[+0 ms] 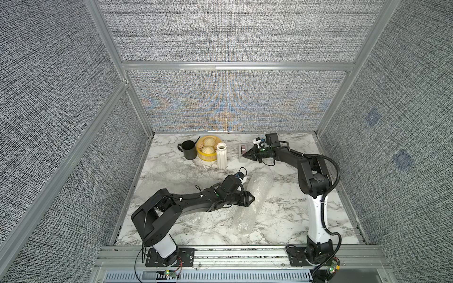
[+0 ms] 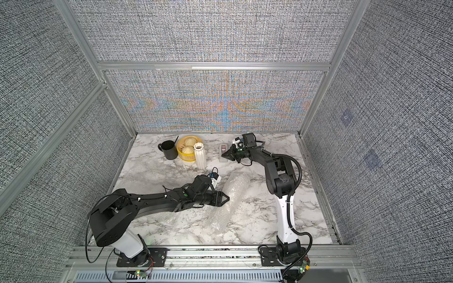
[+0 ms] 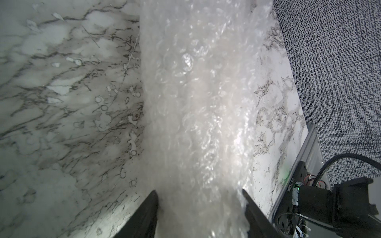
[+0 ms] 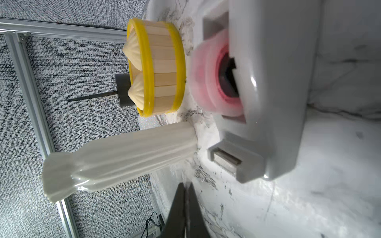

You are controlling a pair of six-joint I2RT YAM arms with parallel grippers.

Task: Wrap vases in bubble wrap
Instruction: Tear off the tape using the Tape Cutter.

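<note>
One white fluted vase (image 1: pixel 221 155) (image 2: pixel 200 155) (image 4: pixel 123 156) stands upright at the back of the marble table (image 1: pixel 282 215). A bulky roll of bubble wrap (image 1: pixel 257 186) (image 2: pixel 235 188) (image 3: pixel 195 92) lies in the middle; what is inside it is hidden. My left gripper (image 1: pixel 252 198) (image 2: pixel 226 199) (image 3: pixel 199 191) is part open around the roll, one finger at each side. A flat bubble wrap sheet (image 1: pixel 176 171) lies on the table to the left. My right gripper (image 1: pixel 243 154) (image 2: pixel 222 154) (image 4: pixel 186 184) is shut, right beside the tape dispenser, with nothing plainly between its fingers.
The grey tape dispenser (image 1: pixel 241 148) (image 4: pixel 268 82) with a pink roll sits at the back, right of the vase. A yellow steamer basket (image 1: pixel 206 148) (image 4: pixel 162 68) with two buns and a black mug (image 1: pixel 188 149) stand left of the vase. Fabric walls enclose the table on three sides.
</note>
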